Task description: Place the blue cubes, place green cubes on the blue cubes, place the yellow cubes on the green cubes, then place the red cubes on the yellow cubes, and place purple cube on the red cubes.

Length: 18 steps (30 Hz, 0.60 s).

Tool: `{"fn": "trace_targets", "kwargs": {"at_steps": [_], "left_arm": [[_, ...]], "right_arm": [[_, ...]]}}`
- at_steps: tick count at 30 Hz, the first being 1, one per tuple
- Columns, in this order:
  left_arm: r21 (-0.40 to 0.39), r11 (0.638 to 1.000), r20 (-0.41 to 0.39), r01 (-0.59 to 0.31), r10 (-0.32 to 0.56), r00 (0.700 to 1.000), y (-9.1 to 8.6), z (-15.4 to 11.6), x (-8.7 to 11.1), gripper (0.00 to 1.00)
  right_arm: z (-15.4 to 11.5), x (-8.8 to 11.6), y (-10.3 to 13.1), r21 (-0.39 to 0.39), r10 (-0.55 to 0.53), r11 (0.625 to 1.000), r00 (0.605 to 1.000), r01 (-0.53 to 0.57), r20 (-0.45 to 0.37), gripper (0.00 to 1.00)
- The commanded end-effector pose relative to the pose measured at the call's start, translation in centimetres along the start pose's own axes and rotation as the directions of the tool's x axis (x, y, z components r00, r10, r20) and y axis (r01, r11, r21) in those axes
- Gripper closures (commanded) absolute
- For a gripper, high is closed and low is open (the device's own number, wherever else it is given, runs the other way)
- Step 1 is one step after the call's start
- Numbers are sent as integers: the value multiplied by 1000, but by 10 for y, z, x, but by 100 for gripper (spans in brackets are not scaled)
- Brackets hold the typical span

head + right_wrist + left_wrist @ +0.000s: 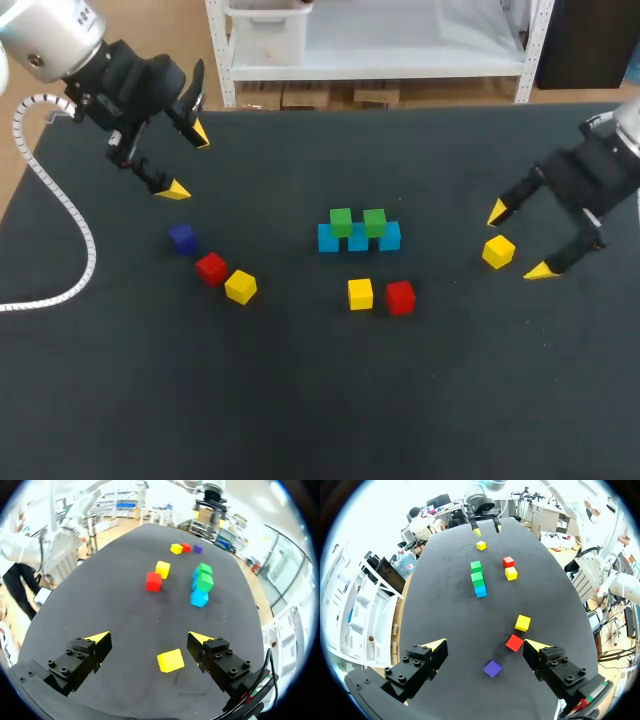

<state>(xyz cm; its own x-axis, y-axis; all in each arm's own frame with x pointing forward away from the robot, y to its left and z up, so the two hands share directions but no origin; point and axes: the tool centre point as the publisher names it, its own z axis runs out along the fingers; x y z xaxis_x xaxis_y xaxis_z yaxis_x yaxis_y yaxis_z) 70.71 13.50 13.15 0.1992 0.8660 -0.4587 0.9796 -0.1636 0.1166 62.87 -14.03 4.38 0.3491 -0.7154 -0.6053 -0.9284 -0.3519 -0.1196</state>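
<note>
Worktop (300,400): dark surface on which every cube stands; none is held.
Middle loose pair: the middle yellow cube (360,293) and the middle red cube (400,297) are set side by side just in front of the stack and apart from it. They are judged to be stock for the upper layers.
Left loose pair: the left yellow cube (240,286) and the left red cube (211,268) are found close together, well apart from the stack.
Right yellow cube (498,251): it is seated on the worktop between the fingers of the right gripper (518,241) and is touched by neither.
Right gripper state: the fingers are spread wide and nothing is held. The straddling position is judged to be a line-up for a grasp, yellow being the next layer due.
Purple cube (182,237): it is placed just beyond the left red cube. It is needed last, so it is judged to be rightly left alone.
Stack: the blue cubes (358,240) are set in a slightly spaced row of three. The green cubes (340,221) are laid on top, each apparently bridging a gap, which is judged to steady the build. No yellow has been laid yet.
Left gripper (185,160): farthest item, raised near the far left corner. Its fingers are wide and empty, and the purple cube is seen between them from its wrist, untouched.
</note>
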Motion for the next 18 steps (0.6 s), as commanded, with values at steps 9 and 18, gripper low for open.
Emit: {"fn": "trace_targets", "kwargs": {"at_steps": [9, 18], "left_arm": [[1, 1000, 1, -2, 2, 1000, 1, 0, 1, 0], [1, 1000, 1, -2, 2, 1000, 1, 0, 1, 0]], "right_arm": [[-3, 25, -18, -143, -47, 989, 998, 43, -28, 0], [3, 21, -21, -119, -65, 991, 997, 59, -47, 0]]}}
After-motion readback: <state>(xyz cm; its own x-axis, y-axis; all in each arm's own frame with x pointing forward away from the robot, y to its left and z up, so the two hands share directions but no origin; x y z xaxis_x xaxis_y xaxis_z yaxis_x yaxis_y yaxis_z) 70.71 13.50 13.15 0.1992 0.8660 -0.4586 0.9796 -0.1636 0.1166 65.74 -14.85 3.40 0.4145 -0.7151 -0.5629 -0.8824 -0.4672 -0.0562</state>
